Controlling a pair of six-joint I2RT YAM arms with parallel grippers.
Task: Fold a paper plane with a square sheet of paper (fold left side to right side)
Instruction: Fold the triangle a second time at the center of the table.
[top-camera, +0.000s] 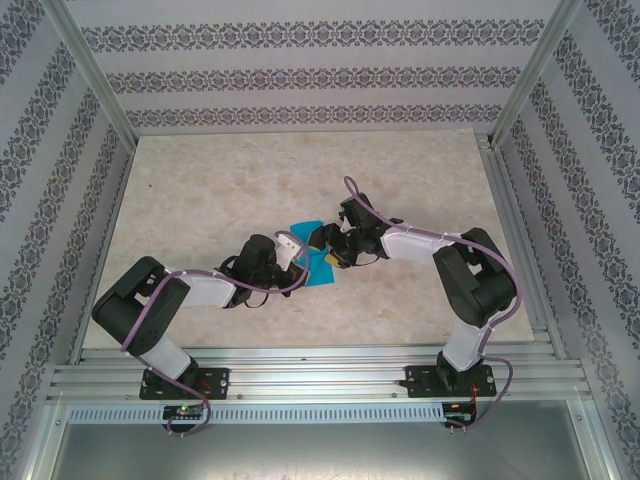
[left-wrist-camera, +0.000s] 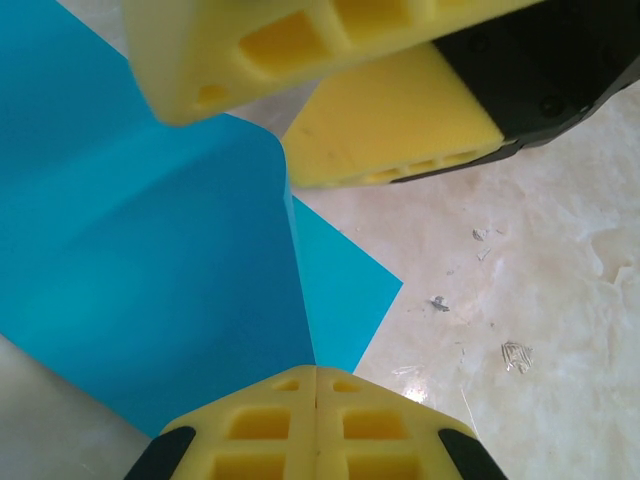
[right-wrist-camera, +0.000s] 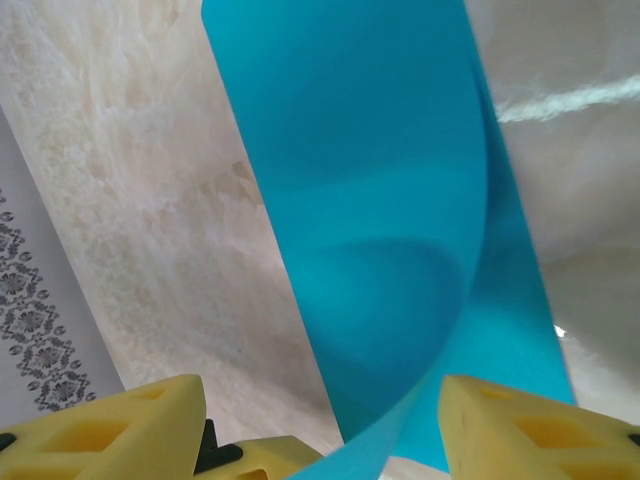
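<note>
**A:** Left gripper?
**B:** Fingers together. The paper's lifted edge runs straight into their seam, so it looks nipped there.
**A:** Right gripper?
**B:** Jaws apart, straddling the curled flap, gripping nothing.
**A:** Where is the paper?
**B:** On the table, between the 2 grippers. 1 layer lies flat and the other arches over it.
**A:** How will it handle?
**B:** Light, limp, probably slick on that top. I judge it slides and creases easily. Take an edge or corner and pin the flat layer.
</note>
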